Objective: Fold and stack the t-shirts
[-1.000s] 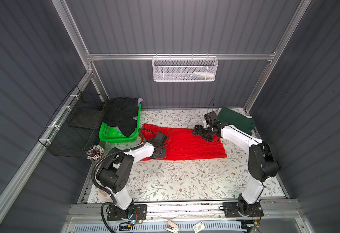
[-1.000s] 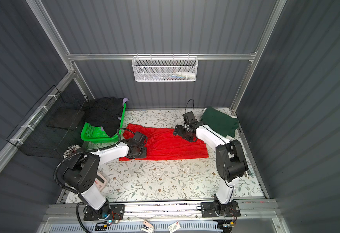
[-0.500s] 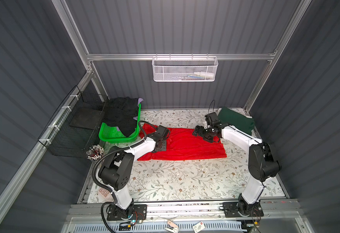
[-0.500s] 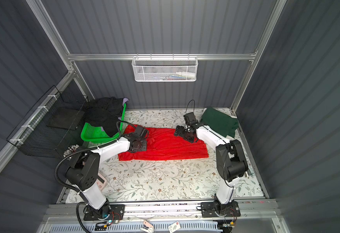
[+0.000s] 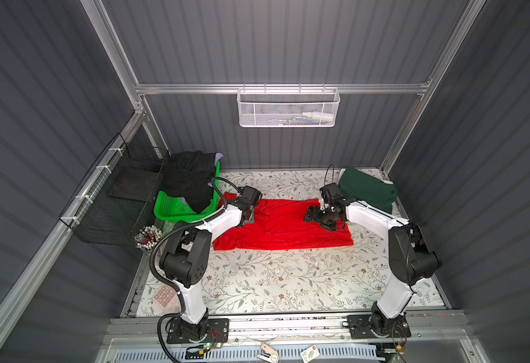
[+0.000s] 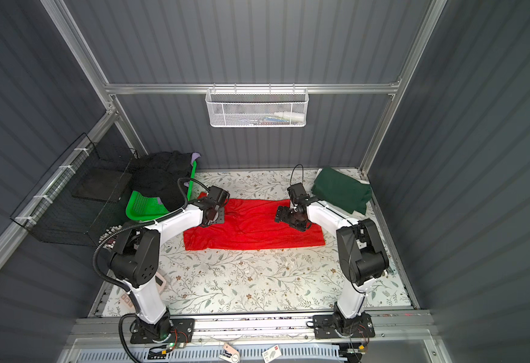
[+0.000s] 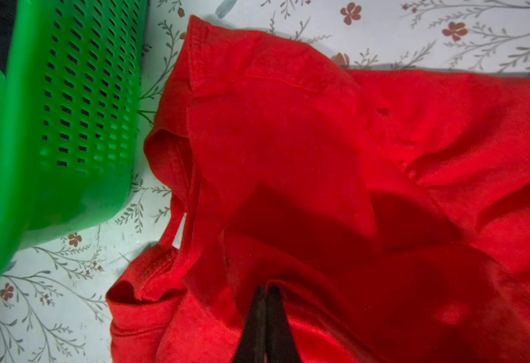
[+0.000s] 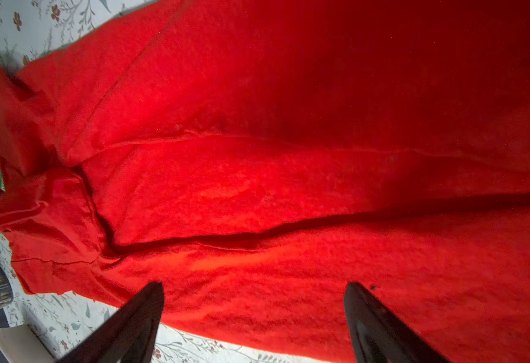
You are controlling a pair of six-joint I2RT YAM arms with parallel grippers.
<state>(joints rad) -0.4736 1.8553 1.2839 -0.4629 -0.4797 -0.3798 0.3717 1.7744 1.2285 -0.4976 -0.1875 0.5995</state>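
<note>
A bright red t-shirt [image 5: 288,234] [image 6: 257,234] lies spread across the far half of the flowered table in both top views. My left gripper [image 5: 246,219] [image 6: 212,220] [image 7: 266,287] is over its left end, beside the green basket, shut on a raised fold of the red cloth. My right gripper [image 5: 320,221] [image 6: 290,221] [image 8: 254,286] hovers open just over the shirt's right part, nothing between its fingers. A folded dark green t-shirt [image 5: 367,191] [image 6: 340,190] rests in the far right corner. Black t-shirts [image 5: 191,179] and a lavender one [image 5: 219,155] fill the basket.
The green lattice basket [image 5: 175,210] [image 7: 68,110] stands at the far left, close to the red shirt. A black wire rack [image 5: 115,195] hangs on the left wall, a white mesh basket [image 5: 288,108] on the back rail. A pen cup [image 5: 148,237] and calculator [image 5: 164,295] sit along the left edge.
My left gripper has shut and moved from the shirt's near left part back toward its far edge, drawing red cloth along. The right gripper has moved a little lower and toward the near edge, still open.
</note>
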